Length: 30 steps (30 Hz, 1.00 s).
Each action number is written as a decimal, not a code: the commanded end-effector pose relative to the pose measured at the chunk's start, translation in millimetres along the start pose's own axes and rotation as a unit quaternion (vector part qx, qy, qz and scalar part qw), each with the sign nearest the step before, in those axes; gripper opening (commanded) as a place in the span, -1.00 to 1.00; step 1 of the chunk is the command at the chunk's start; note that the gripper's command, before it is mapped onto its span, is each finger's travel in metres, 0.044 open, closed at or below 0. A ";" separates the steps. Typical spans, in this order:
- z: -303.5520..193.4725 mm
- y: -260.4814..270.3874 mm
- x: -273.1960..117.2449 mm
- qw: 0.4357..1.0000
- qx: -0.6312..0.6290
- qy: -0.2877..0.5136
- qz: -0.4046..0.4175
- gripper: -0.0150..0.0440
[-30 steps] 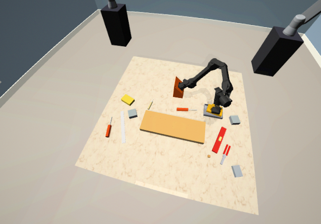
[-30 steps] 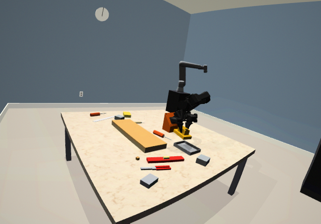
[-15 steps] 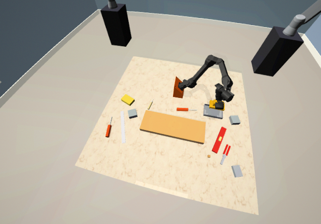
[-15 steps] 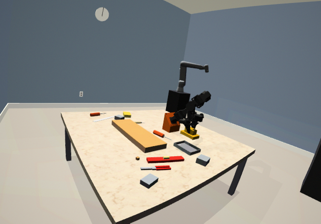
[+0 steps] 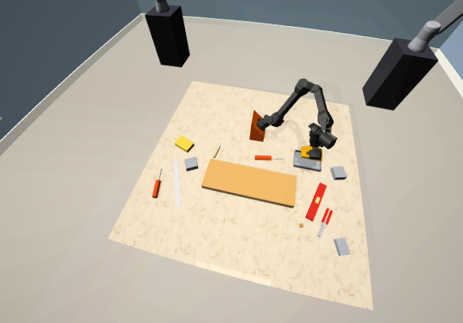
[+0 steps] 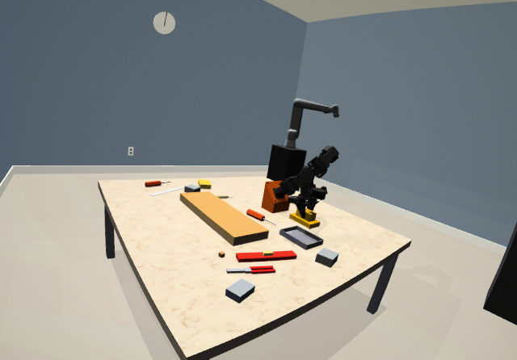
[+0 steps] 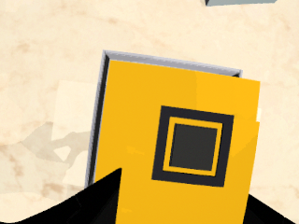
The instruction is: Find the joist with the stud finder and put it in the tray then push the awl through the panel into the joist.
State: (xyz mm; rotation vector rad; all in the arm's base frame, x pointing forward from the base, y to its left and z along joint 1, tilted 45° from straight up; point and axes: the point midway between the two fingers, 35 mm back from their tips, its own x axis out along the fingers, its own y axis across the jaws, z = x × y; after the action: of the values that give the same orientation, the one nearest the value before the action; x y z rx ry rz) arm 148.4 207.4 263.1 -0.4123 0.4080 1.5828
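The gripper is closed partway on the yellow, block-shaped stud finder, holding it above the shallow grey rectangular tray, whose floor shows bare in the exterior view. A dark-framed square marks the finder's top. By the top view's clock, from the tray, a red-handled tool with a thin metal shaft lies at 9, the flat orange-tan floor panel at 8, a long red level at 6, and a grey block at 4.
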 end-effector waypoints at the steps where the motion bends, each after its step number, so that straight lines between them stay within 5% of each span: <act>1: -2.0 -1.3 6.0 1.000 0.001 0.001 -0.002 -0.49; 30: -11.9 -0.4 46.1 1.000 0.001 -0.002 -0.003 -0.49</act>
State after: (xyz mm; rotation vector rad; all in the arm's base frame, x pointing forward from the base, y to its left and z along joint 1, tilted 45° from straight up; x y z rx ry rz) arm 146.7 237.9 233.3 -0.4122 0.4047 1.5825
